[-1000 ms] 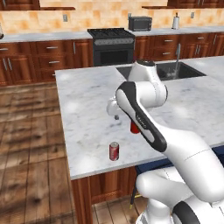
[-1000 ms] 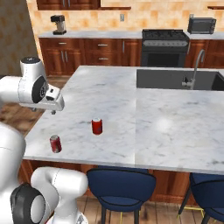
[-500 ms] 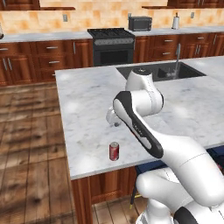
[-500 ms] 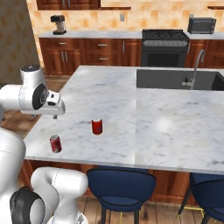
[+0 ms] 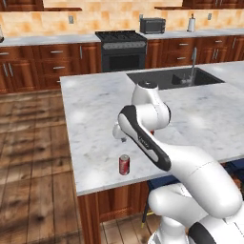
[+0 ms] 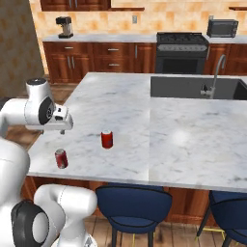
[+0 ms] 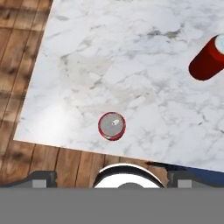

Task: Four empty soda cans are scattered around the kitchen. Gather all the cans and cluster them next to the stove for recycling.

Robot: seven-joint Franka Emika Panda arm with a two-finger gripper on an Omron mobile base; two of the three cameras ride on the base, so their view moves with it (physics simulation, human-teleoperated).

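Two red soda cans stand upright on the marble island. One can (image 5: 124, 165) (image 6: 61, 158) is near the island's front corner. The other can (image 6: 106, 139) stands further in, and lies at the upper right (image 7: 209, 59) of the hand view. My gripper (image 6: 61, 130) (image 5: 119, 136) hangs open above the counter, over the corner can. From above, that can's silver top (image 7: 112, 126) sits just ahead of my gripper (image 7: 112, 177), centred between the wide-apart fingertips (image 7: 41, 178). Nothing is held. The black stove (image 5: 121, 47) (image 6: 182, 46) stands at the back wall.
A sink (image 5: 171, 78) (image 6: 193, 87) with a faucet is set in the island's far side. Blue stools (image 6: 132, 202) stand under the front edge. The back counter carries a toaster oven (image 5: 152, 25), a paper-towel roll (image 5: 192, 23) and a coffee maker (image 6: 63, 26). Wood floor lies beyond the island's edge (image 7: 65, 146).
The hand has come down and a little toward the island's front edge, closer over the corner can. Both cans stay where they were. The gripper stays open.
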